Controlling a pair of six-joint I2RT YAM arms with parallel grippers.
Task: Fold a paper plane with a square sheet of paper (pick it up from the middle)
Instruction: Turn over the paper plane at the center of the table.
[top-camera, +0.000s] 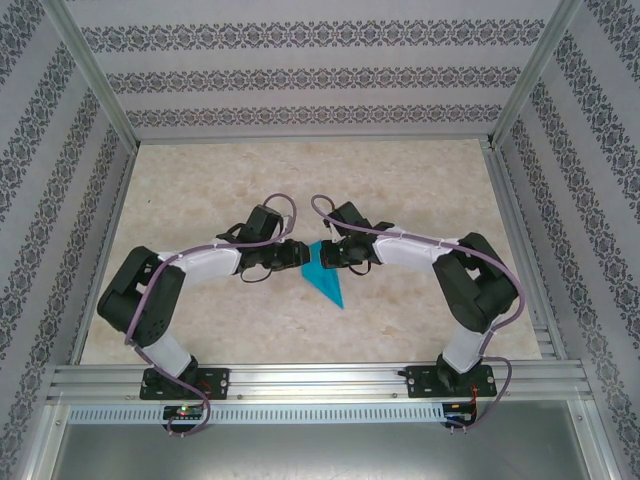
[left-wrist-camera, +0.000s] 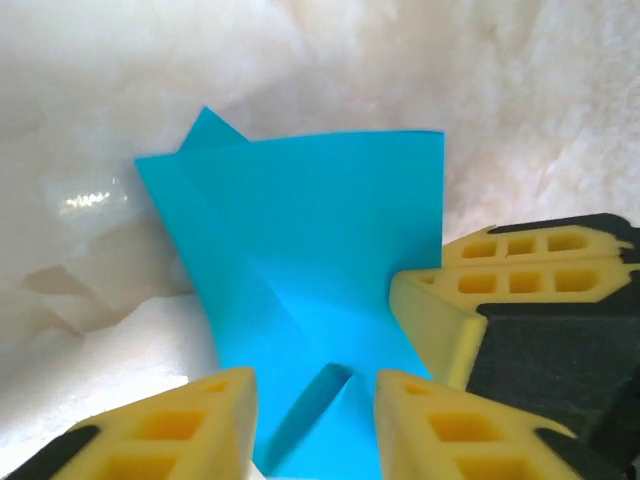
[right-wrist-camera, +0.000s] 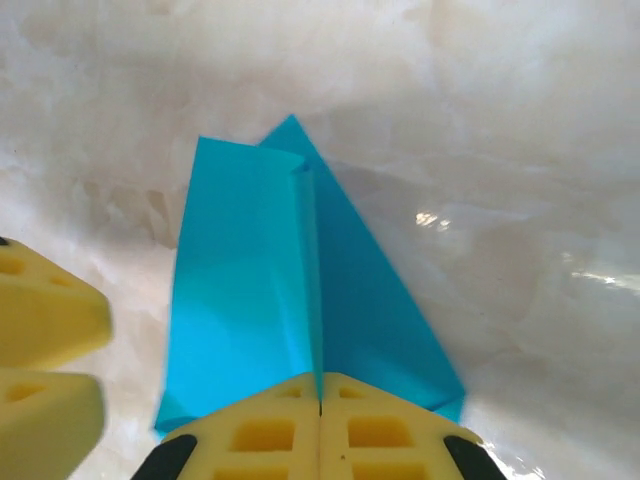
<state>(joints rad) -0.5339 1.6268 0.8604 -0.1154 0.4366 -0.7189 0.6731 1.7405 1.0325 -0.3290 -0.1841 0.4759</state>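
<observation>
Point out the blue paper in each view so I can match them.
Top external: blue paper lies mid-table.
Left wrist: centre of frame.
Right wrist: centre, reaching the bottom edge.
Shared landmark: right gripper, shut on the paper's raised crease.

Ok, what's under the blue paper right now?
The pale marbled table shows around the folded paper, and a lower flap pokes out beneath its top layer. The right gripper pinches its centre crease; anything beneath the sheet is covered.
</observation>
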